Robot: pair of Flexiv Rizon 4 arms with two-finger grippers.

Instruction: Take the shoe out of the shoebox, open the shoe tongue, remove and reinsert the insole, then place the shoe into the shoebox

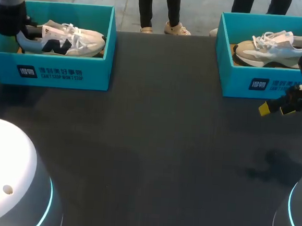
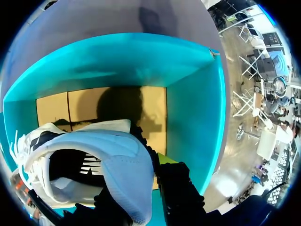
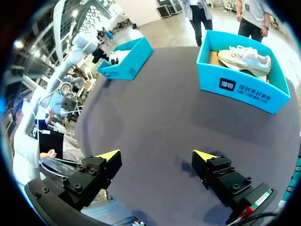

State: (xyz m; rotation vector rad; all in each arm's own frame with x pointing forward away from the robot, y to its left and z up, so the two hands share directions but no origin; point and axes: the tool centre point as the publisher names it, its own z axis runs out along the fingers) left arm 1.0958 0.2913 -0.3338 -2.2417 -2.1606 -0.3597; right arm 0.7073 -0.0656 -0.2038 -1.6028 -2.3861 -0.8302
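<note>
Print first: both boxes carry a dark square logo plus two lines of dark lettering on the front wall. It shows in the head view and again on the nearer box in the right wrist view; not transcribed. No other writing can be made out.

Containers: left teal cardboard shoebox (image 1: 65, 72) sits at the far left of the dark grey table (image 1: 153, 144), lid off, and holds the white, pale-blue and black sneaker (image 1: 68, 38) standing on its sole. The toe points toward the table's middle, with a black emblem on the flank and white laces. Right teal cardboard shoebox (image 1: 242, 81) sits at the far right, well apart from the first, and holds a beige and white sneaker (image 1: 274, 47), also on its sole.

Left gripper (image 1: 27, 31) is down inside the left box at the sneaker's heel. In the left wrist view its black fingers (image 2: 178, 193) pinch the pale-blue heel panel (image 2: 127, 165) from both sides. One yellow tip is visible against the heel; the other is hidden by the shoe. Brown cardboard floor (image 2: 117, 108) shows ahead of the heel.

Right gripper (image 3: 156, 154) hangs over bare table just in front of the right box, fingers spread wide, nothing between them.
</note>
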